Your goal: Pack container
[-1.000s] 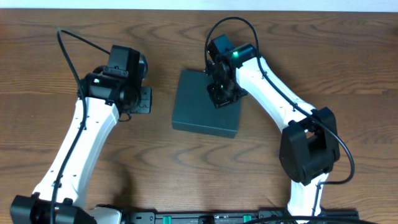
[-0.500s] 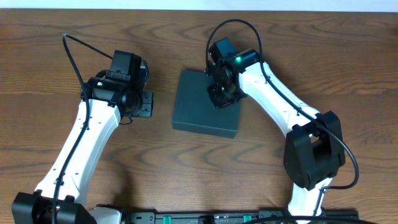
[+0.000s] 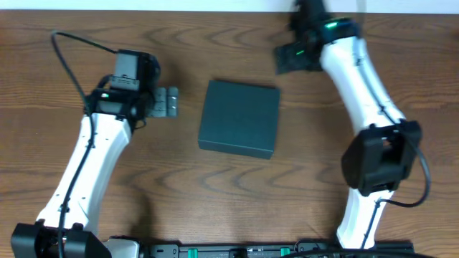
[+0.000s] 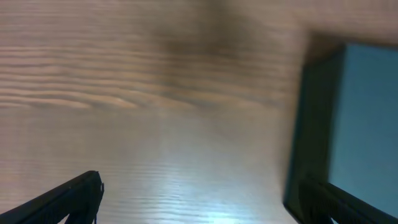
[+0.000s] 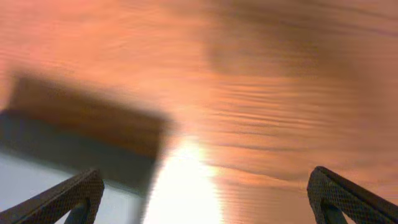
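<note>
The container is a dark teal box lying shut and flat at the middle of the table. My left gripper hovers just left of it, open and empty. In the left wrist view the container's side wall stands at the right, with the left gripper spread wide over bare wood. My right gripper is beyond the container's far right corner, blurred, open and empty. In the right wrist view the container shows at lower left, and the right gripper stands wide over the table.
The wooden table runs all round the container. A pale wall edge lines the far side. The arm bases and a black rail sit at the near edge.
Both grippers went from shut to open. The right one lifted off the container's top and swung to the far right. The left one drew slightly back from the container's left side.
</note>
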Controlling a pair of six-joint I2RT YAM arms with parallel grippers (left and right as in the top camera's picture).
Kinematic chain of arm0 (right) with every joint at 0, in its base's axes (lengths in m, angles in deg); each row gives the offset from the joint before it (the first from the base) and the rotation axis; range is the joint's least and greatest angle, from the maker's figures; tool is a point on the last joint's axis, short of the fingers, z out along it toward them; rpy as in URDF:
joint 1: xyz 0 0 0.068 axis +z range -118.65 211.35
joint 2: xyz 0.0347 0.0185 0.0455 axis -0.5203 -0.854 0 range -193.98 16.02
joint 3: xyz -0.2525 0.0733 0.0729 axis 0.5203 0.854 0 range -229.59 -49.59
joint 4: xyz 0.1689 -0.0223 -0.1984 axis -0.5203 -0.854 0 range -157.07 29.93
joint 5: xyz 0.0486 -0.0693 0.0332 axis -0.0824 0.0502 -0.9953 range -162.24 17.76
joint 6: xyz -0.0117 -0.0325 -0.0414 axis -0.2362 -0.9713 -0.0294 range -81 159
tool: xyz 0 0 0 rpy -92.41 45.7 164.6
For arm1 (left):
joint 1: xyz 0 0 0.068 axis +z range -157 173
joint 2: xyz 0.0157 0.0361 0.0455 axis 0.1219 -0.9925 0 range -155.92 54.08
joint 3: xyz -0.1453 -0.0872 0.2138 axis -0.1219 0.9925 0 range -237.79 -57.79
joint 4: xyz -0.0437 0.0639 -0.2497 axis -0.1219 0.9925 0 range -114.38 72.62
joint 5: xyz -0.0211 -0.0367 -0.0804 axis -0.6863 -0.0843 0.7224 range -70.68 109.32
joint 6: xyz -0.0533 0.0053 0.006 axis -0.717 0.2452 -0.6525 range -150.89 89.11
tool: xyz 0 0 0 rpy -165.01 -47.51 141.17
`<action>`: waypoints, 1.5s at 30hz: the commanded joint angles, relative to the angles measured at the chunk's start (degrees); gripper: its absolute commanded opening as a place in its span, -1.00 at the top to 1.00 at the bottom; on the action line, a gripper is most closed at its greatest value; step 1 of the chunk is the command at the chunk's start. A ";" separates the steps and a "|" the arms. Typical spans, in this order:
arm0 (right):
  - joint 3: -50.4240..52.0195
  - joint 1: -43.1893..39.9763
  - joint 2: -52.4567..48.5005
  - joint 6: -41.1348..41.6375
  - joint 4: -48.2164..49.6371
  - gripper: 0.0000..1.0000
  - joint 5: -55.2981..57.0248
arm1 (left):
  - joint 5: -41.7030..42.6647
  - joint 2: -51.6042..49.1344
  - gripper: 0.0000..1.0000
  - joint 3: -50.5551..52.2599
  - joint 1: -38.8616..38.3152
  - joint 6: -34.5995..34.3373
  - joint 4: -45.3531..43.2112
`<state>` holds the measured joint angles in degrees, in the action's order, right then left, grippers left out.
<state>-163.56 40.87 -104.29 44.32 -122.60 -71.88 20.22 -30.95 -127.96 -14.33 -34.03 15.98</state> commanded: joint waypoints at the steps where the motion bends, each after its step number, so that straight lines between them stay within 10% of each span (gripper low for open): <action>1: -1.42 -7.30 1.07 1.79 -2.97 -0.98 1.95 | -0.26 0.90 -0.97 -0.17 4.22 0.20 0.44; 13: 11.65 -23.37 19.85 -0.28 -2.29 -0.99 -5.20 | 2.56 16.55 -0.97 5.73 1.42 3.78 3.89; 29: 70.44 -11.13 65.57 -0.26 24.24 -0.98 0.31 | 2.71 47.34 -0.97 27.47 -1.16 5.42 -5.60; 45: 80.08 -4.76 72.11 -0.24 23.41 -0.98 1.14 | 2.69 47.67 -0.97 28.39 -1.16 3.10 -5.05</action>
<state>-83.74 35.56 -31.73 44.46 -99.03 -71.38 22.56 16.80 -100.12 -15.36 -30.64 10.73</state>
